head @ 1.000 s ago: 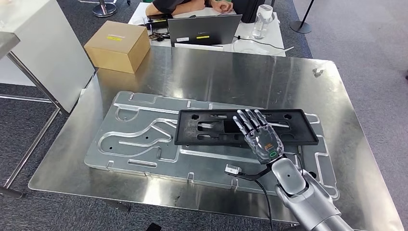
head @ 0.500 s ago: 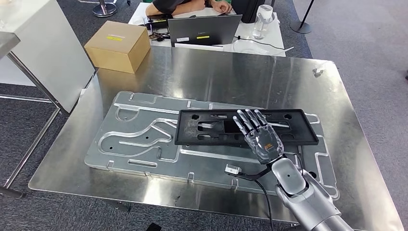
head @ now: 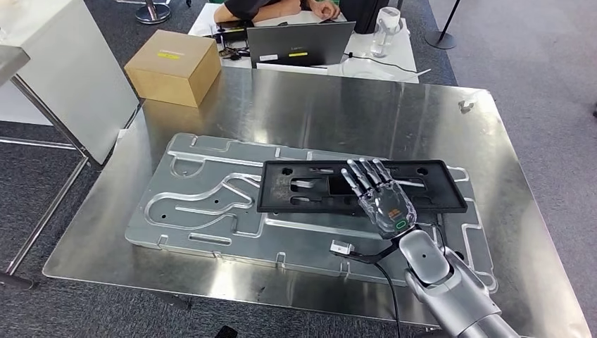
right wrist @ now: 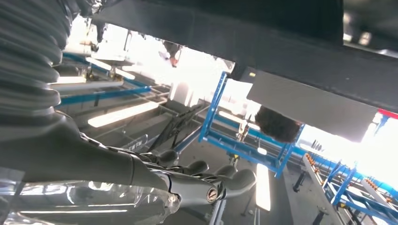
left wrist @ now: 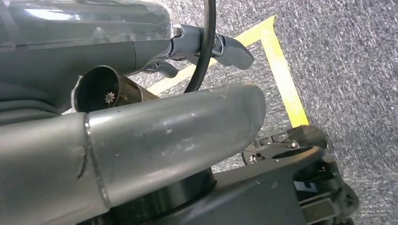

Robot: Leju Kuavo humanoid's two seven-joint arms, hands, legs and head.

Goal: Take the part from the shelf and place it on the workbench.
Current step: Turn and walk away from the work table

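Observation:
The part, a long black plastic frame (head: 310, 186), lies flat on a grooved aluminium fixture plate (head: 204, 204) on the steel workbench (head: 338, 113). My right hand (head: 376, 193) lies palm down over the right half of the frame, fingers straight and spread, gripping nothing. In the right wrist view the same hand (right wrist: 187, 180) has its fingers stretched out over the dark frame. My left hand (left wrist: 164, 136) hangs over grey carpet with a yellow line, thumb out and nothing in it.
A cardboard box (head: 172, 67) stands on the bench's far left corner. Behind the bench a white table carries a laptop (head: 299, 44) and a bottle (head: 384, 32), with a person (head: 267, 8) seated there. A white cabinet (head: 63, 70) stands to the left.

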